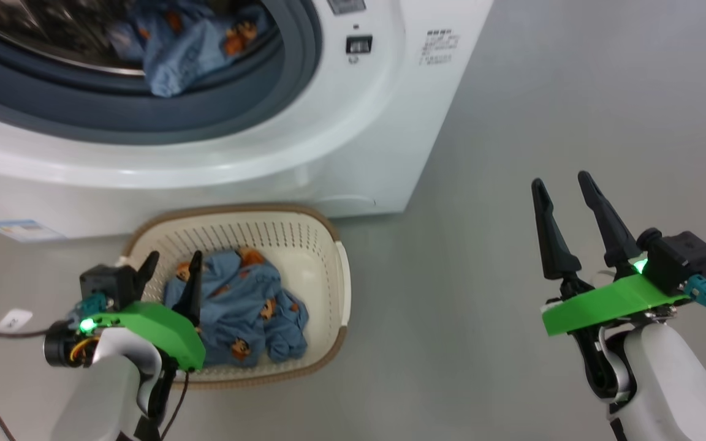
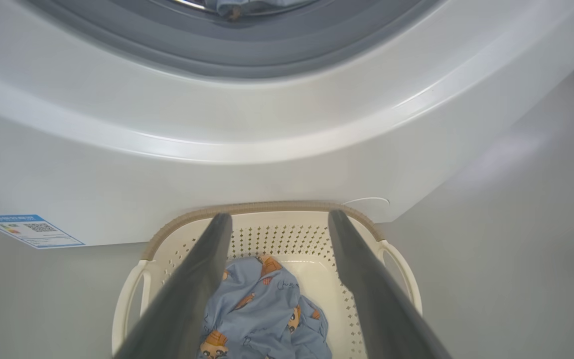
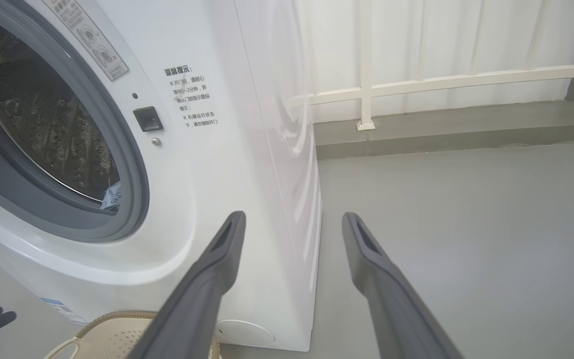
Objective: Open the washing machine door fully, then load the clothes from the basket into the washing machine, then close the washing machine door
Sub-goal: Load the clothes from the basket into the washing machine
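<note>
In the basket (image 1: pixel 304 236), the clothes (image 1: pixel 249 312) lie at four o'clock of the left gripper (image 1: pixel 175 256), jaws wide, empty; the right gripper (image 1: pixel 561 179), likewise wide, is well apart

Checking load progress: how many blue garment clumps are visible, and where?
2. One clump in the drum, hanging over its lip; another clump in the basket. Either may hide more pieces.

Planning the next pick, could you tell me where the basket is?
In the head view the basket sits on the floor at lower left, just before the washing machine, the open left claw over its clothes.
</note>
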Robot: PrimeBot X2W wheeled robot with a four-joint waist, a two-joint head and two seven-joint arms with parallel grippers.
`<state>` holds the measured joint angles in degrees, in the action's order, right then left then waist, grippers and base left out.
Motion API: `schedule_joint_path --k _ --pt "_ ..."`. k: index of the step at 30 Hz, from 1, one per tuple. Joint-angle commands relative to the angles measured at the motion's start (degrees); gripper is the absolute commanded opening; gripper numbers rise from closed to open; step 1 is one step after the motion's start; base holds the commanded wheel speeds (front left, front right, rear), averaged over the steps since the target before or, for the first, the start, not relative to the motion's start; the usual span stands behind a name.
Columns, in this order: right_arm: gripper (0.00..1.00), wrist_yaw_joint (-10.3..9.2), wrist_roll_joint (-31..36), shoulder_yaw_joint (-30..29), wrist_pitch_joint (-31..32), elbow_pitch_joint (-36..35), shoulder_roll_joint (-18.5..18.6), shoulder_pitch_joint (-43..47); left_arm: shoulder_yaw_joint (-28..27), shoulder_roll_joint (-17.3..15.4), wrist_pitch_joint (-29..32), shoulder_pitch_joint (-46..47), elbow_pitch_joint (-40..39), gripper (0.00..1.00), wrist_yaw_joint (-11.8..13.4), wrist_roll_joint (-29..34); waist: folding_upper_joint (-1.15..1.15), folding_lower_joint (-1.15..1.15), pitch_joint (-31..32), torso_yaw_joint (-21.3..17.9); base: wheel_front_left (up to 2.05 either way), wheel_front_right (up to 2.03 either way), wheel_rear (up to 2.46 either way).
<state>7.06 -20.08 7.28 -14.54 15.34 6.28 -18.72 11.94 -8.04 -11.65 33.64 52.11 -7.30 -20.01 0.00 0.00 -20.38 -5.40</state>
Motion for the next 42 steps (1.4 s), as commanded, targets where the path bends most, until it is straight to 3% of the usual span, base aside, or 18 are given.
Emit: schedule_joint_path --k 1,16,29,42 --pt "1.0 0.43 0.8 1.0 -0.5 -1.6 -0.3 -1.1 -0.6 -2.0 -0.2 1.8 0.4 1.0 -0.2 -0.9 0.0 0.0 -5.0 -1.7 0.0 0.0 0.0" --pt "1.0 0.43 1.8 1.1 -0.5 -4.5 -2.5 -5.4 9.7 -4.2 4.6 12.9 12.5 1.0 -0.2 -6.8 0.0 0.0 -17.8 -3.7 0.0 0.0 0.0" --pt "1.0 0.43 1.4 1.6 -0.5 -5.9 -3.3 -7.9 12.7 -7.3 8.0 21.1 19.3 1.0 0.0 -7.2 0.0 0.0 -26.5 -6.2 0.0 0.0 0.0" --pt "1.0 0.43 -2.8 3.5 -0.5 -7.3 -3.4 -9.0 14.9 -10.0 13.1 26.5 21.4 1.0 3.9 -5.5 0.0 0.0 -33.2 -8.7 0.0 0.0 0.0"
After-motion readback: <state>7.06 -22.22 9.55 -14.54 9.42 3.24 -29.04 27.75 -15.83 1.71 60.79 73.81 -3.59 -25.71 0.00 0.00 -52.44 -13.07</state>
